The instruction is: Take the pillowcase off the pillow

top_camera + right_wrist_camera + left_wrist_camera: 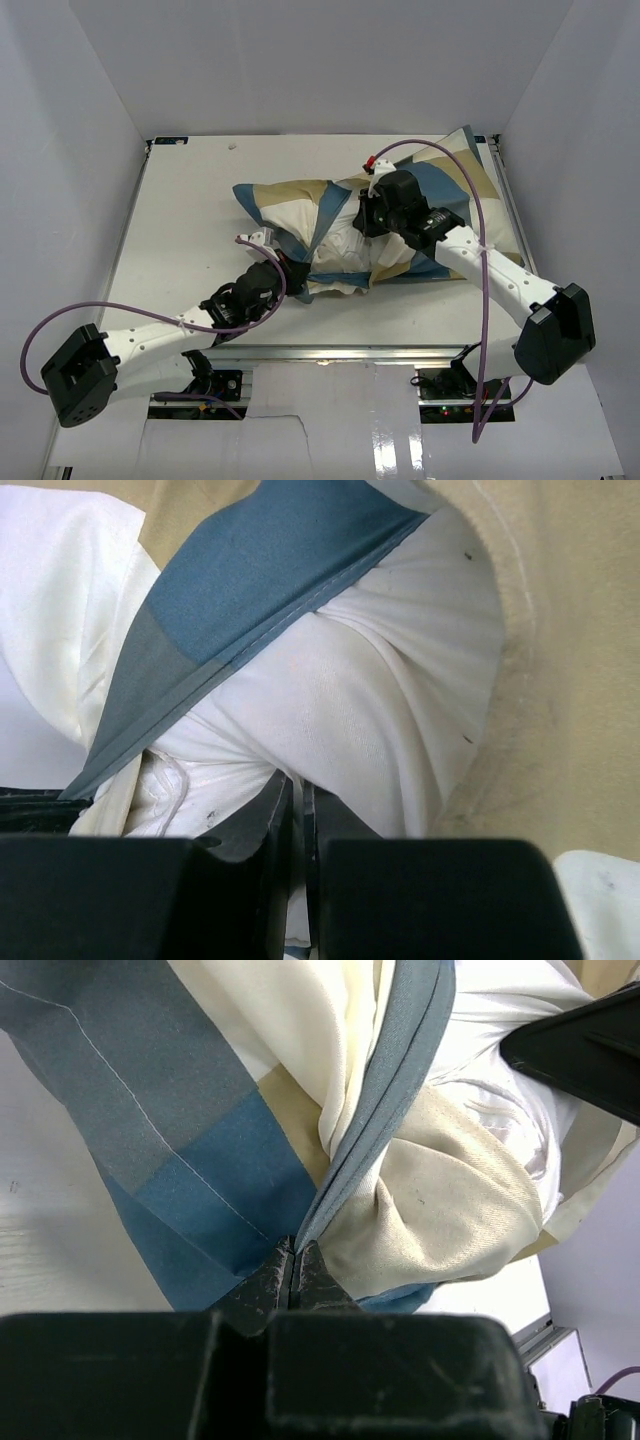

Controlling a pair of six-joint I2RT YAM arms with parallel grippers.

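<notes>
The blue, tan and cream pillowcase (300, 205) lies bunched across the table's middle, with the white pillow (345, 250) showing at its open near side. My left gripper (287, 272) is shut on the pillowcase's blue edging (375, 1120), pinching the hem at its fingertips (295, 1260). My right gripper (372, 222) is shut on a fold of the white pillow (340, 700), with white fabric clamped between its fingers (275, 800). The pillowcase's blue edge (240, 610) crosses above the pillow in the right wrist view. Most of the pillow is hidden inside the pillowcase.
The white table (180, 230) has bare surface to the left and behind the pillow. White walls enclose it on three sides. The table's metal front rail (340, 352) runs just near of the pillowcase. Purple cables (480, 300) loop from both arms.
</notes>
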